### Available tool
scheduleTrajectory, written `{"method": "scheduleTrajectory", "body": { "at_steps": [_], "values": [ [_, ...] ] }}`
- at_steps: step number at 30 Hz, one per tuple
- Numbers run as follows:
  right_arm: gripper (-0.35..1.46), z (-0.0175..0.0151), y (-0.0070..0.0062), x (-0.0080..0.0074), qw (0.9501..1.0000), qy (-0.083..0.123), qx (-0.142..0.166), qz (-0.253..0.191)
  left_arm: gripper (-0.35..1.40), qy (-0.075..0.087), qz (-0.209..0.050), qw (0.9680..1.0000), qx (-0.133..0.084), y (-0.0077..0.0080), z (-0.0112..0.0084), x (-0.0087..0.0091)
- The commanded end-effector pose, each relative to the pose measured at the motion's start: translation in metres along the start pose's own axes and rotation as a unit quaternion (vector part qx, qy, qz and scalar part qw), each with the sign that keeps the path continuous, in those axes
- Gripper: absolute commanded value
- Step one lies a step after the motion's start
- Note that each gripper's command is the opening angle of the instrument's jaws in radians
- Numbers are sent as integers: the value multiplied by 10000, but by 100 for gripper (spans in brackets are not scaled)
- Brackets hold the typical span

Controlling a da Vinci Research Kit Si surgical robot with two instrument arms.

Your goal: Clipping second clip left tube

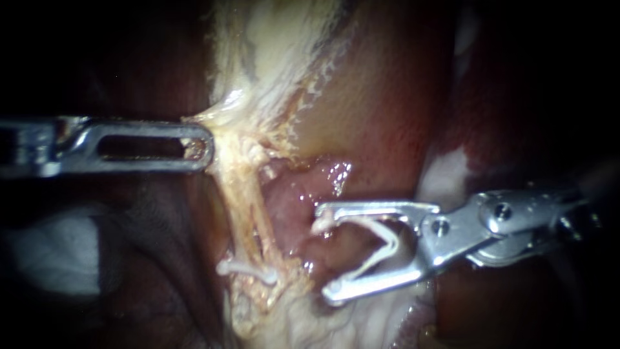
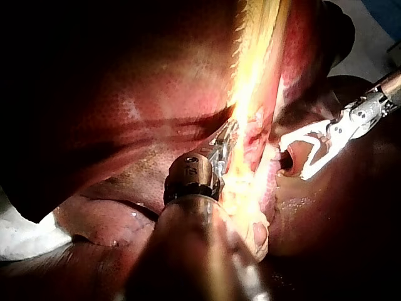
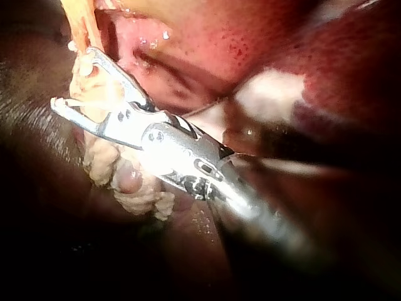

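Observation:
A pale, stringy left tube (image 1: 250, 220) runs down the middle of the endoscope view, and a white clip (image 1: 248, 269) sits across its lower part. My left instrument (image 1: 194, 147) comes in level from the left. Its slotted jaws are shut on pale tissue (image 1: 226, 139) at the top of the tube; the left wrist view shows the same hold by my left instrument (image 2: 227, 141). My right instrument (image 1: 326, 253) stands to the right of the tube, apart from it. Its jaws are open and carry an open white clip (image 1: 381, 236). It also shows as my right instrument (image 3: 74, 78).
The gallbladder (image 1: 361, 84), yellowish-pink, fills the upper middle. Dark red liver (image 1: 516, 97) lies to the right. Raw pink tissue (image 1: 297, 200) sits between the tube and the right jaws. Something white and gauze-like (image 1: 58, 252) shows dimly at the lower left.

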Motion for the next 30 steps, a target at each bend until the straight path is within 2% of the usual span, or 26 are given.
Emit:
{"method": "scheduleTrajectory", "body": {
  "at_steps": [1, 9, 22, 30],
  "values": [
    [59, 5, 1, -4, 10000, -20, 9, 16, -35, -1, 2, 10000, 0, 0, 0, 0],
    [59, 28, 15, -27, 9999, -48, 2, 150, -35, -4, 1, 10000, -3, -1, 1, 0],
    [59, 48, 24, -41, 9996, -65, 52, 265, -35, -8, -4, 10000, -9, -3, 0, 1],
    [59, 55, 30, -53, 9994, -142, 57, 302, -35, -14, -10, 10000, -17, -6, 0, 2]
  ]
}}
